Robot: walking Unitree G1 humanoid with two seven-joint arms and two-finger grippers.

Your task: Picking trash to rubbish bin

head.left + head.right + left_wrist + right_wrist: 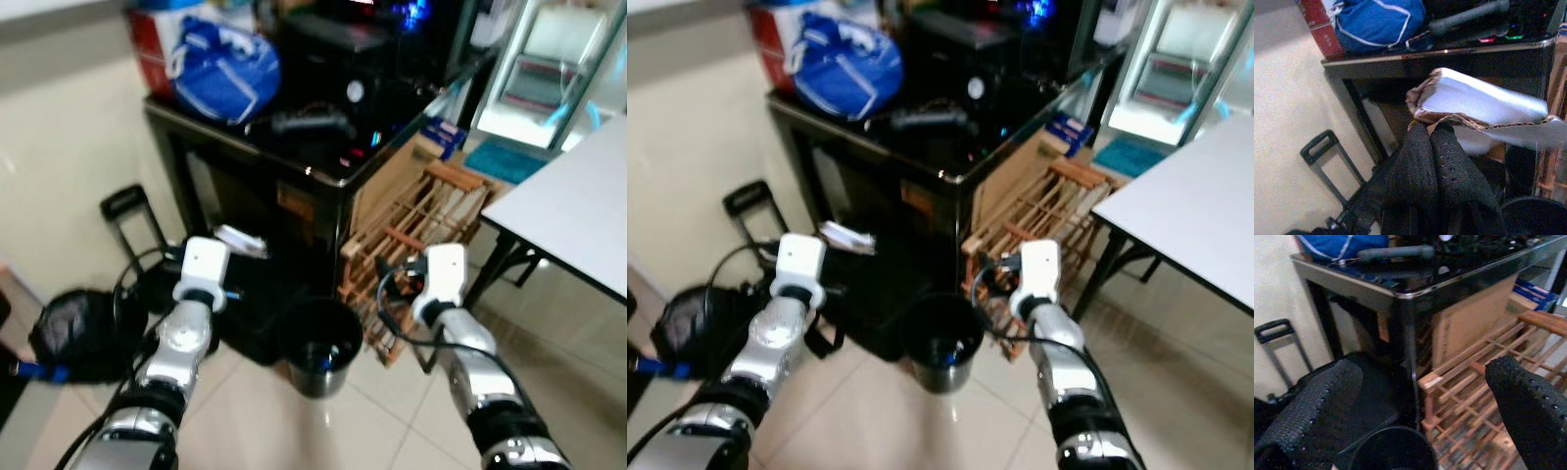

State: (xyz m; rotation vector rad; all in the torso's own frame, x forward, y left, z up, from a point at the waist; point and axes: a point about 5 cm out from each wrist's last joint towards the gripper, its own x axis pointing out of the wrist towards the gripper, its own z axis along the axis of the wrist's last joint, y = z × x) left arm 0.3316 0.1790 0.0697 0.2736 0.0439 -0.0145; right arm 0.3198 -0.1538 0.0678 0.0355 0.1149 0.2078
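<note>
A piece of white cardboard with a torn brown edge is pinched in my left gripper (1436,129), whose fingers are shut on it. From the head camera, the cardboard (240,240) hangs just ahead of my left wrist, in front of the black table and left of the bin. The round black rubbish bin (318,345) stands on the tiled floor between my two arms, and its rim (1393,445) lies below my right gripper (1420,396). That gripper is open, its fingers (1317,401) spread wide with nothing between them.
A black glass-topped table (294,157) carries a blue bag (227,67) and a red box (152,49). A wooden rack (421,230) and cardboard lean at its right. A white table (578,211) stands far right. A black trolley case (132,211) and a dark bag (73,333) sit left.
</note>
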